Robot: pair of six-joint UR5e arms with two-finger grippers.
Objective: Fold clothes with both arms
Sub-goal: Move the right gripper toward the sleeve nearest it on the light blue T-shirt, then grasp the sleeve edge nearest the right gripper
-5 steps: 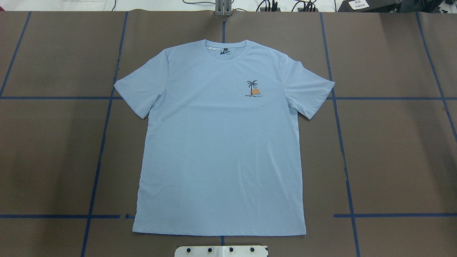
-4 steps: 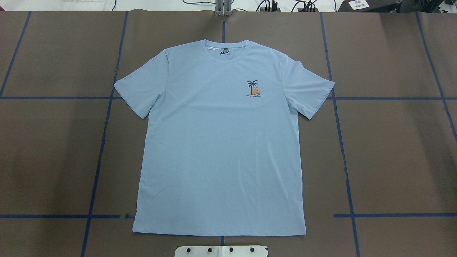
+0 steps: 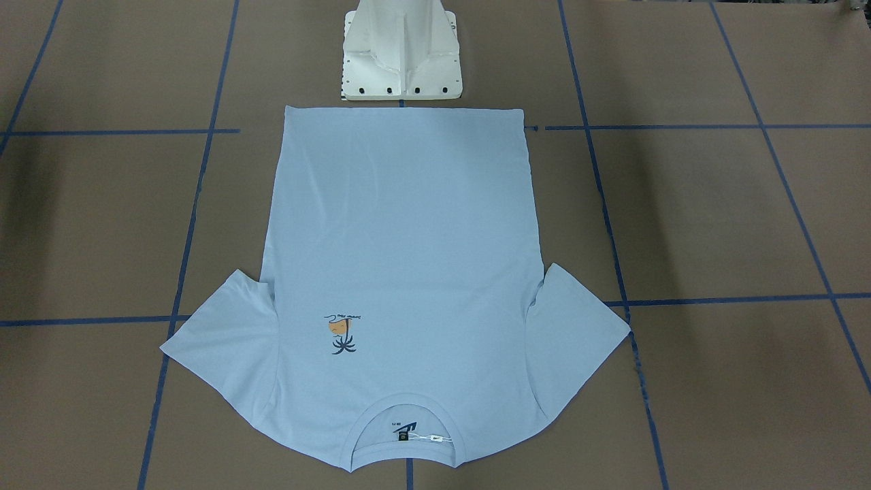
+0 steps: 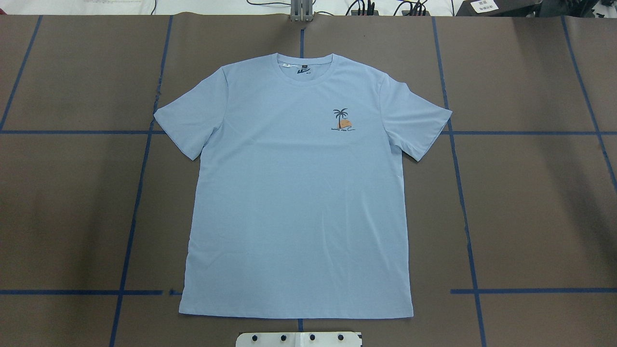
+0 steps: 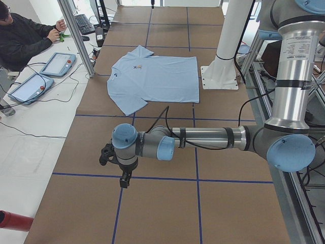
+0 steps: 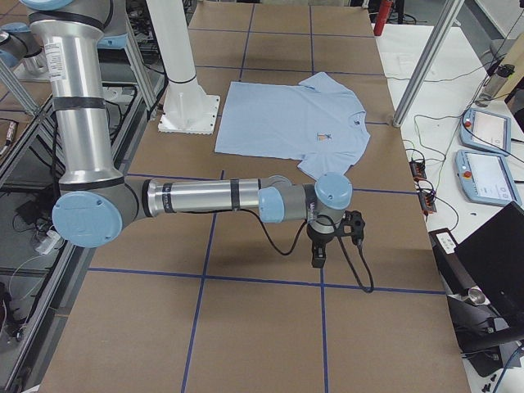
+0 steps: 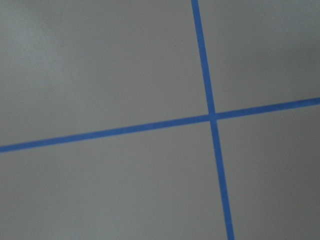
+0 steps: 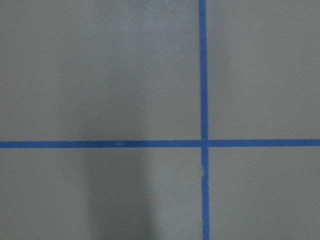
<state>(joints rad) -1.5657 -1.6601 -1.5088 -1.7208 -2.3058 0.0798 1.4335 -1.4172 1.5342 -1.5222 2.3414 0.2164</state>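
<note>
Left tool (image 5: 123, 182), right tool (image 6: 317, 259): jaw state unreadable. Neck label (image 3: 404, 433) text too small.

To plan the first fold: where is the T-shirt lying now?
In the overhead view the T-shirt lies flat at the middle of the table, its hem beside the white pedestal base, collar toward the far edge.
</note>
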